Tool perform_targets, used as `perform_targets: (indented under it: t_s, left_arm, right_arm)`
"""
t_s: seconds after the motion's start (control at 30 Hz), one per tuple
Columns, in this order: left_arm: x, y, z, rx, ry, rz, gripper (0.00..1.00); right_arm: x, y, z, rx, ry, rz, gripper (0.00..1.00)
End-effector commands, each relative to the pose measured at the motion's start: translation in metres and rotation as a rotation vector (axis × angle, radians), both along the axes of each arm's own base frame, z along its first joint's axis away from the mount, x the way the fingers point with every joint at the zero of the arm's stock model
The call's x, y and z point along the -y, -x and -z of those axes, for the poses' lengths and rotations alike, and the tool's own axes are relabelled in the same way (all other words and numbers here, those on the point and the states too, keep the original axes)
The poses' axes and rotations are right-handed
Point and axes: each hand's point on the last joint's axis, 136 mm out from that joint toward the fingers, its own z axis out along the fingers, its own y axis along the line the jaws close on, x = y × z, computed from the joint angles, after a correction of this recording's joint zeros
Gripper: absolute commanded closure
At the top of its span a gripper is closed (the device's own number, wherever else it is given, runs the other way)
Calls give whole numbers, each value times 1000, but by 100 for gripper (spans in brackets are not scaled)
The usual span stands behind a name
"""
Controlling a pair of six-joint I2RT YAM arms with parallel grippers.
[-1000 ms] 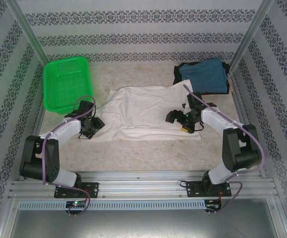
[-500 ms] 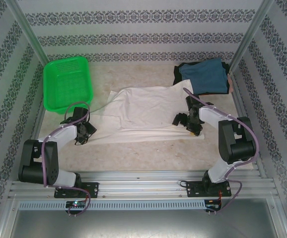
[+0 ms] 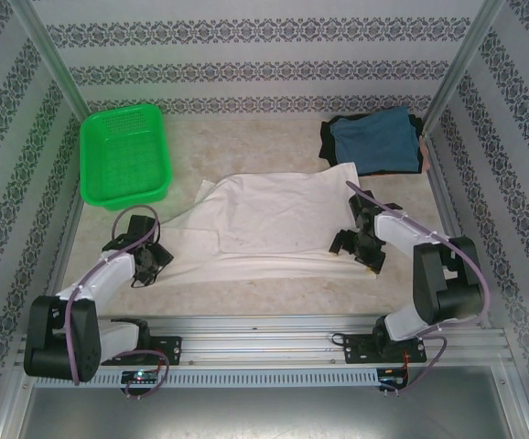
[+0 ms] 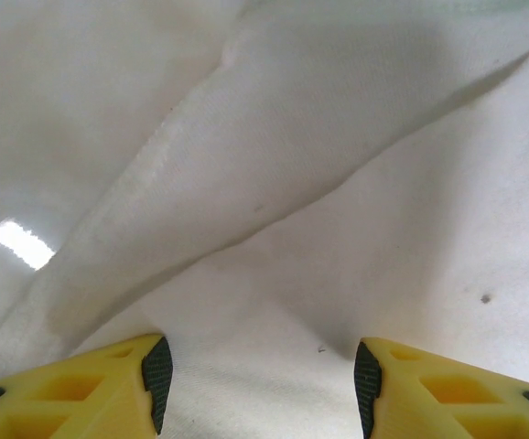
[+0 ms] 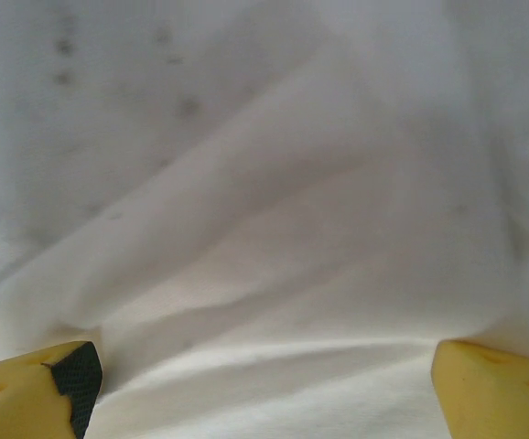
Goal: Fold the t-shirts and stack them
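Shirts on bench (image 3: 274,285), white shirt (image 3: 274,215) spread in the middle, left gripper (image 3: 144,262) at its near-left edge, jaws half apart over cloth, right gripper (image 3: 356,249) at near-right edge, jaws wide, teal shirt (image 3: 374,139) on black shirt (image 3: 328,139) far right, basket (image 3: 123,155) far left.

- Top ext cam: fixed high, above & behind the arm bases (image 3: 141,346), tilted down & fwd over the whole pale speckled tabletop (image 3: 274,146). Far off, wide view; bases at bottom edge, left arm on left.
- Left wrist cam: on left arm, looks out along the left gripper (image 4: 262,380), yellow tips at bottom of frame. V. close above the white soft-cloth t-shirt (image 4: 383,229).
- Right wrist cam: same setup on the right gripper (image 5: 263,370), tips in bottom corners. V. close to same cloth.
- Shared: all 3 see that white shirt. Top cam takes the whole spread, wrist cams one small patch each: left near its left edge, right near its right side.
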Motion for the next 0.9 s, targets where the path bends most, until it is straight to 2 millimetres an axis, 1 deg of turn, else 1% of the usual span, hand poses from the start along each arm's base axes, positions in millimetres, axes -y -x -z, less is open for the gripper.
perform_targets:
  t_s: [0.0,0.07,0.1,0.17,0.2,0.23,0.27,0.3,0.4,0.43,0.47,0.5,0.53,0.57,0.63,0.7,0.77,0.87]
  left_arm:
    - [-6,45,10,-133,-2,-61,43]
    - [-5,52,10,-126,4,-70,41]
    - [-4,50,7,-106,8,-69,39]
    - [-2,38,-5,-44,24,-64,35]
    - [1,26,-15,-1,38,-52,33]
    - [3,14,-27,38,50,-39,26]
    - [5,2,-40,73,55,-25,22]
    - [8,-12,-57,112,60,-2,19]
    - [14,-56,-110,221,26,89,16]
    - [18,-75,-130,271,22,129,14]
    - [24,-93,-144,315,31,172,13]
    - [33,-116,-158,357,52,228,12]
    - [40,-136,-168,370,63,283,13]
    - [47,-155,-177,373,75,319,14]
    - [64,-188,-175,333,112,403,19]
    - [77,-212,-167,304,117,472,25]
    - [82,-230,-148,242,125,506,31]
    - [86,-249,-124,180,113,548,35]
  right_arm:
    - [14,32,-3,-65,71,42,6]
    - [17,34,-5,-49,69,57,6]
    - [17,33,-7,-43,67,55,6]
    - [15,26,-14,-26,62,47,6]
    - [13,21,-21,-6,55,37,6]
    - [10,14,-29,21,49,23,5]
    - [9,9,-37,42,45,11,5]
    - [7,3,-47,70,38,-3,4]
    - [2,-22,-79,172,21,-64,3]
    - [0,-34,-93,219,12,-90,2]
    - [-3,-44,-104,259,3,-117,2]
    - [-7,-57,-114,301,-16,-148,2]
    - [-11,-69,-124,339,-45,-176,2]
    - [-13,-78,-128,354,-68,-189,2]
    - [-17,-99,-135,381,-120,-217,2]
    - [-18,-116,-139,402,-130,-244,2]
    - [-22,-130,-141,416,-153,-283,2]
    - [-24,-149,-140,440,-194,-326,2]
